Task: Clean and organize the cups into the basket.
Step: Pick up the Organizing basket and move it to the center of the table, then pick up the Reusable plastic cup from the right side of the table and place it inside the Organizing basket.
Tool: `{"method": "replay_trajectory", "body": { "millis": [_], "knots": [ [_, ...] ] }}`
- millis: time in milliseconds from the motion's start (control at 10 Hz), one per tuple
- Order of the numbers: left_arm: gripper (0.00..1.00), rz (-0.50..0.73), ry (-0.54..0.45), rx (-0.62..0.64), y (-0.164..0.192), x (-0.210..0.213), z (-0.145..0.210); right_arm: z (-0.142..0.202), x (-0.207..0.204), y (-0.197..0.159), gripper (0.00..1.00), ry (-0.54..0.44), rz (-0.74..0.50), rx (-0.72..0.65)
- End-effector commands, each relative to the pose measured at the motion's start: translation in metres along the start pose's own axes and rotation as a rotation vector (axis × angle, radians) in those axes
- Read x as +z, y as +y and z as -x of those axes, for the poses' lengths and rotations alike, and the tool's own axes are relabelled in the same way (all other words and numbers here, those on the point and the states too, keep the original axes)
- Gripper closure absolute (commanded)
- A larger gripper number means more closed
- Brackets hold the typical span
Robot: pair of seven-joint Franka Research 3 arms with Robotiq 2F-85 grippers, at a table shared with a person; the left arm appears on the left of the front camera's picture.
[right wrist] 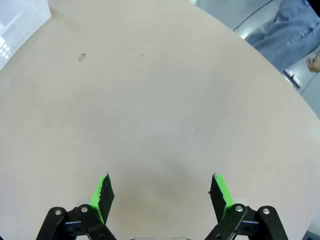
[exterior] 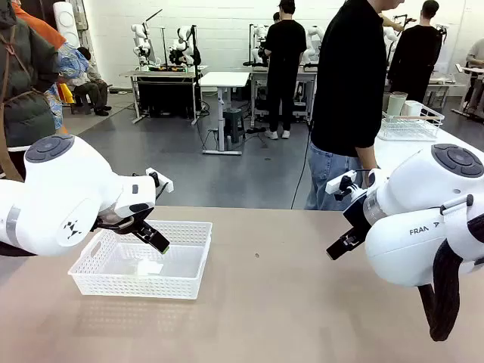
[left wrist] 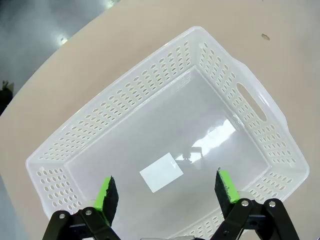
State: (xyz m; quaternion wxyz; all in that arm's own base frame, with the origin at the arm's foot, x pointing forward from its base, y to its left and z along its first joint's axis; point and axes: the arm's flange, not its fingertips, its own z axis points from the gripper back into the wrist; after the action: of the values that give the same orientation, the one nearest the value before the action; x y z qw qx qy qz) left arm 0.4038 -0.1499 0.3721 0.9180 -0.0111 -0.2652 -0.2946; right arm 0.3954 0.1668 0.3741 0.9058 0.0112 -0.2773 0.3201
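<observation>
Just beneath left end effector [left wrist: 167, 192]: basket [left wrist: 150, 82]

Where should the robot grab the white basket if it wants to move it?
Probably the thin rim above the handle cut-out on a short end, coming straight down from above. The basket sits flat with its top open, so that upright wall would slip between open jaws.

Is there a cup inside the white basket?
No, the basket holds just a small white label lying on its floor.

Front across table [exterior: 302, 318], wrists downward; basket [exterior: 136, 284] shared
</observation>
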Motion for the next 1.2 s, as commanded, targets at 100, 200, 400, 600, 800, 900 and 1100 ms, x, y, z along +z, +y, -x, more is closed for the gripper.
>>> {"method": "replay_trajectory", "body": {
  "millis": [100,200,400,600,800,900,1100],
  "knots": [
    [0.00,0.000,0.000,0.000,-0.0001,0.0000,0.0000,0.0000,0.0000,0.0000,0.00,0.000,0.000,0.000],
    [0.00,0.000,0.000,0.000,-0.0001,0.0000,0.0000,0.0000,0.0000,0.0000,0.00,0.000,0.000,0.000],
    [0.00,0.000,0.000,0.000,-0.0001,0.0000,0.0000,0.0000,0.0000,0.0000,0.00,0.000,0.000,0.000],
    [0.00,0.000,0.000,0.000,-0.0001,0.0000,0.0000,0.0000,0.0000,0.0000,0.00,0.000,0.000,0.000],
    [0.00,0.000,0.000,0.000,-0.0001,0.0000,0.0000,0.0000,0.0000,0.0000,0.00,0.000,0.000,0.000],
    [0.00,0.000,0.000,0.000,-0.0001,0.0000,0.0000,0.0000,0.0000,0.0000,0.00,0.000,0.000,0.000],
    [0.00,0.000,0.000,0.000,-0.0001,0.0000,0.0000,0.0000,0.0000,0.0000,0.00,0.000,0.000,0.000]
  ]
}}
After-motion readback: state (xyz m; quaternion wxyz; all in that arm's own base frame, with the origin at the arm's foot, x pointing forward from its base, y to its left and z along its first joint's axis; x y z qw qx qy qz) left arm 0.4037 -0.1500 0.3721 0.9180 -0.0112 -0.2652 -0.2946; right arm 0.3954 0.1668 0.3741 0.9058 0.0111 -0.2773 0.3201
